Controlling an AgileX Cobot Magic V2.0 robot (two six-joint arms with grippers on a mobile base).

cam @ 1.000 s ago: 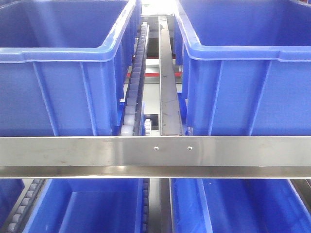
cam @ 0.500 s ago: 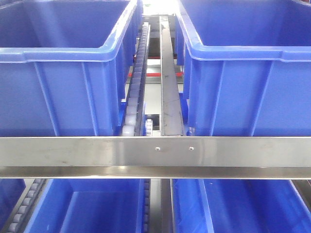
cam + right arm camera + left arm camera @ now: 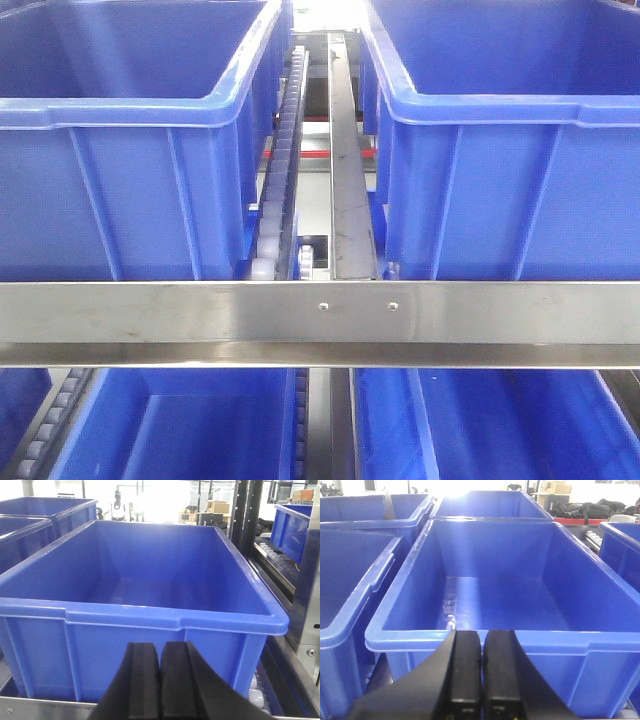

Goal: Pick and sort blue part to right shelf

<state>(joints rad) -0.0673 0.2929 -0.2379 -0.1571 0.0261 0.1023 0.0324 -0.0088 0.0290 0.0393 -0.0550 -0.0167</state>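
The blue part is out of view in every frame. My left gripper (image 3: 482,639) is shut and empty, its black fingers pressed together just in front of the near rim of an empty blue bin (image 3: 485,638). My right gripper (image 3: 160,650) is shut and empty, in front of the near wall of another empty blue bin (image 3: 150,617). In the front view neither gripper shows; two blue bins stand on the upper shelf, one at the left (image 3: 130,110) and one at the right (image 3: 500,110).
A steel shelf rail (image 3: 320,310) crosses the front view, with a roller track (image 3: 280,170) and a steel divider (image 3: 345,170) between the bins. More blue bins (image 3: 200,420) sit on the lower shelf. A rack post (image 3: 307,600) and rollers stand right of the right bin.
The front view shifted very slightly between frames; nothing else has visibly moved.
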